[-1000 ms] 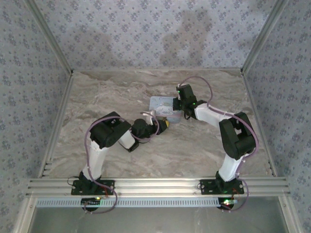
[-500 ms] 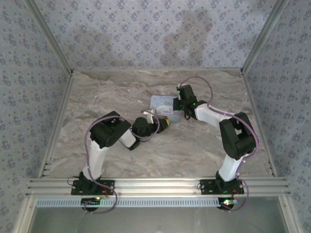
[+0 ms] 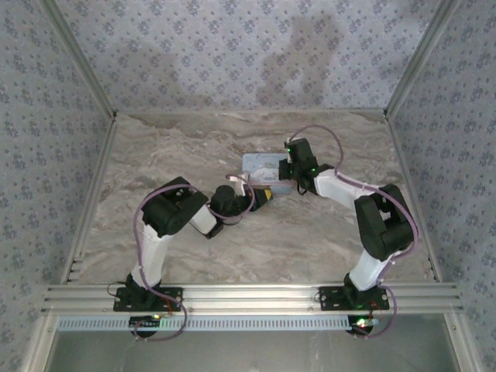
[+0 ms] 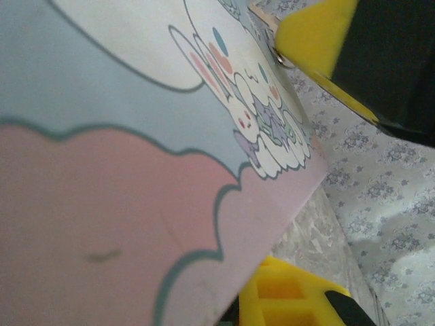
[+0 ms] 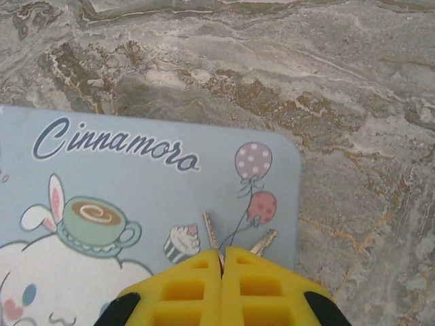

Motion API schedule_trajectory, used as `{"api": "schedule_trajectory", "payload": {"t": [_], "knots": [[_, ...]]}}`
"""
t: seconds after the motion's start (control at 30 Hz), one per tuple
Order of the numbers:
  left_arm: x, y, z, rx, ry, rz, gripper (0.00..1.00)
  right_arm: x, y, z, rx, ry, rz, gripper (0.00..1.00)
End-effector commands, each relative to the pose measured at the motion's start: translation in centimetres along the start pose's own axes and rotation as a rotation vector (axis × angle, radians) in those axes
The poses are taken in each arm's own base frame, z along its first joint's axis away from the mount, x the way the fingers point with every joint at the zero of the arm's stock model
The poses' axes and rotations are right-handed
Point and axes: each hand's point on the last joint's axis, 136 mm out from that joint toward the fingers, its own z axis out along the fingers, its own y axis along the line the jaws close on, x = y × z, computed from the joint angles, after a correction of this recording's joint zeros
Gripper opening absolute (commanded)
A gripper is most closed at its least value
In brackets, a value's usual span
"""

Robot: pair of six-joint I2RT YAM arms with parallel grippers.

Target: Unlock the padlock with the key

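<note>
The pale blue cartoon tin box [image 3: 260, 164] lies mid-table. My right gripper [image 5: 223, 255] hovers over its right end [image 3: 291, 177], jaws shut on a small silver key [image 5: 211, 232] whose blade pokes forward. A second key blade [image 5: 264, 241] sticks out beside it. My left gripper [image 3: 266, 195] is pressed against the box's near edge. In the left wrist view the box lid [image 4: 122, 204] is very close, and one of my yellow fingers [image 4: 292, 299] shows under its edge, the other hidden. The padlock is hidden.
Another yellow and black fingertip [image 4: 316, 34] with a bit of metal at its tip stands over the box's far corner. Bare marble table [image 3: 178, 147] surrounds the box. Patterned walls [image 3: 232, 54] close in the back and sides.
The box has slid slightly to the right, and my right gripper and its arm have shifted right with it. My left gripper stays against the box's near edge.
</note>
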Motion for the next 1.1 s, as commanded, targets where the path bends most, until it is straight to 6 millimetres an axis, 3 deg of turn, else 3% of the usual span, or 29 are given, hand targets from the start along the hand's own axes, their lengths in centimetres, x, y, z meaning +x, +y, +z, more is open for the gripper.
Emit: {"api": "schedule_trajectory", "payload": {"t": [0.0,0.13,0.27,0.43,0.57,0.77,1.07], "knots": [[3.5,5.1,-0.6,-0.17,0.128,-0.096,0.06,-0.4,0.1,-2.0,-0.025,-0.012,0.015,0.0],[3.7,4.4,-0.6,-0.164,0.158,-0.139,0.05,-1.7,0.3,-5.2,-0.081,-0.079,0.04,0.0],[3.3,3.6,-0.8,-0.158,0.157,-0.17,0.04,-1.7,0.7,-8.9,-0.184,-0.143,0.094,0.0],[2.5,1.9,-0.3,-0.12,0.17,-0.227,0.03,0.6,1.3,-13.1,-0.386,-0.211,0.225,0.0],[1.7,0.5,-0.1,-0.086,0.164,-0.258,0.03,2.9,1.9,-15.3,-0.508,-0.246,0.284,0.0],[0.4,-1.6,0.2,-0.031,0.144,-0.287,0.03,6.1,1.8,-15.1,-0.588,-0.249,0.421,0.0],[-0.8,-3.3,0.6,0.031,0.123,-0.335,0.03,8.3,2.3,-12.9,-0.586,-0.238,0.509,0.0]]}}
